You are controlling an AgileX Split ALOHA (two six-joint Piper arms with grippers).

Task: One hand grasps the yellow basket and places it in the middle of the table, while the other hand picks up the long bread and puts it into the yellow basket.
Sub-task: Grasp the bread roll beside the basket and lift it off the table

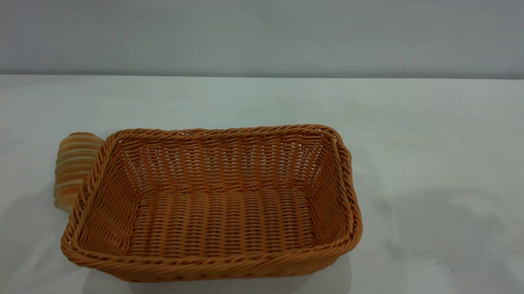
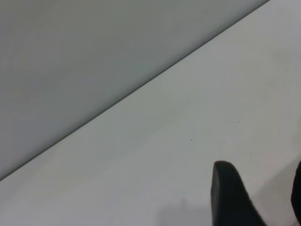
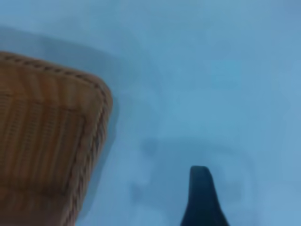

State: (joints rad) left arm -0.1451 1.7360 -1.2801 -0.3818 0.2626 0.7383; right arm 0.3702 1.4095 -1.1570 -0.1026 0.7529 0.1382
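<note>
The yellow basket, a large orange-tan wicker one, stands empty on the white table, a little left of the middle. The long bread, striped golden and cream, lies on the table against the basket's left outer wall, partly hidden by the rim. Neither gripper shows in the exterior view. My left gripper is open and empty over bare table, with one dark finger and the other at the picture's edge. My right gripper is open and empty above the table beside a corner of the basket; only one finger shows.
The table's far edge meets a plain grey wall. Bare tabletop lies right of the basket and behind it. A few tiny dark specks dot the table at the right.
</note>
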